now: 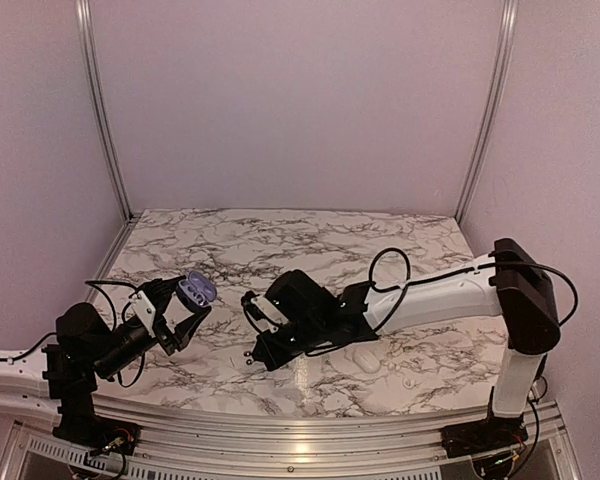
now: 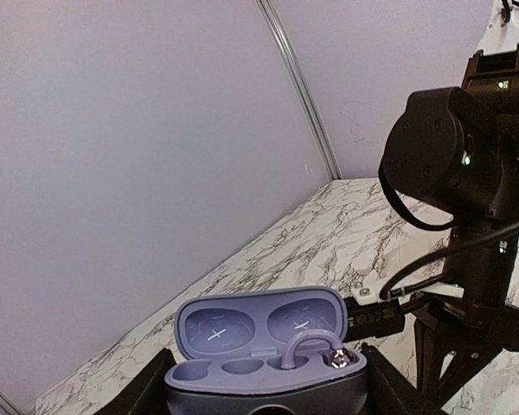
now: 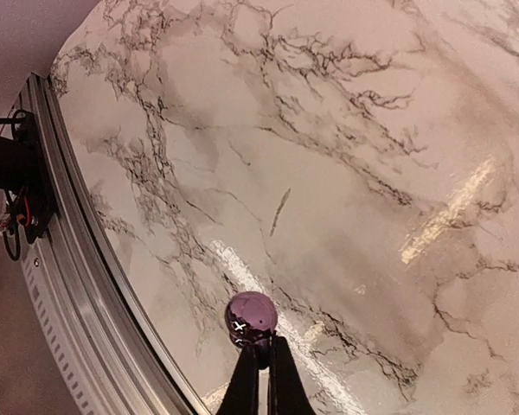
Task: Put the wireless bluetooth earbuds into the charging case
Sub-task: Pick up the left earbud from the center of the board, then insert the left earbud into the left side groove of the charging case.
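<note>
My left gripper (image 1: 185,305) grips the open charging case (image 1: 197,289) and holds it above the table's left side. In the left wrist view the case (image 2: 259,333) shows a lavender inner face and a dark lower shell, gripped between my left gripper (image 2: 266,396) fingers. One earbud (image 2: 316,350) with a curved hook sits in the case's right well; the left well is empty. My right gripper (image 3: 264,367) is shut on a shiny purple-dark earbud (image 3: 251,316) and holds it above the marble. In the top view the right gripper (image 1: 252,325) hangs right of the case.
The marble table (image 1: 310,240) has a metal rail (image 3: 78,259) along its near edge. A pale oval shape (image 1: 363,358) lies on the marble under the right arm. Plain walls stand at the back and sides.
</note>
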`<state>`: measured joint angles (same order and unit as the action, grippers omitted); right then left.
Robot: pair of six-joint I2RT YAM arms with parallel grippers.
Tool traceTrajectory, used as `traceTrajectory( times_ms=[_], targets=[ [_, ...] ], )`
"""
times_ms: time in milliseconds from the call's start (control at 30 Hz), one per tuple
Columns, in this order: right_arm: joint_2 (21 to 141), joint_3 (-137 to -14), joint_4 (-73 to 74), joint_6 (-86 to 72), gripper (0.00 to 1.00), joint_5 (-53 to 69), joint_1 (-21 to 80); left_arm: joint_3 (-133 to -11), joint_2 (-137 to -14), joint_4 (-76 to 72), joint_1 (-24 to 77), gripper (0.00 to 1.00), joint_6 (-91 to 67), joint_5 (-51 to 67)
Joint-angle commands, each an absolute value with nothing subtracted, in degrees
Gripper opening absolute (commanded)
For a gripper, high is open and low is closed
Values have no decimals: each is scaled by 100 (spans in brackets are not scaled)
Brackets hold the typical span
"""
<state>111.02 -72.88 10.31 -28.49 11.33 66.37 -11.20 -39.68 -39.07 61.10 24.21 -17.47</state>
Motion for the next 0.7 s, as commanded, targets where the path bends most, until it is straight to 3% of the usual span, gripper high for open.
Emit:
traceTrajectory(
  times_ms=[0,233,667],
  targets=[
    [10029,-7088,1534,-2407,0,231,6654,-1367,-4138,-3951,6091,24,2509,-1237],
    [9163,-7047,2325,-2342,0,-512,6653,-1384,-4414,-3929,6091,23,2780,-674],
    [8871,-7912,3446,-2297,0,-112,7018,-1417,-5023,-3929,6402,23,3527,-33]
  ],
)
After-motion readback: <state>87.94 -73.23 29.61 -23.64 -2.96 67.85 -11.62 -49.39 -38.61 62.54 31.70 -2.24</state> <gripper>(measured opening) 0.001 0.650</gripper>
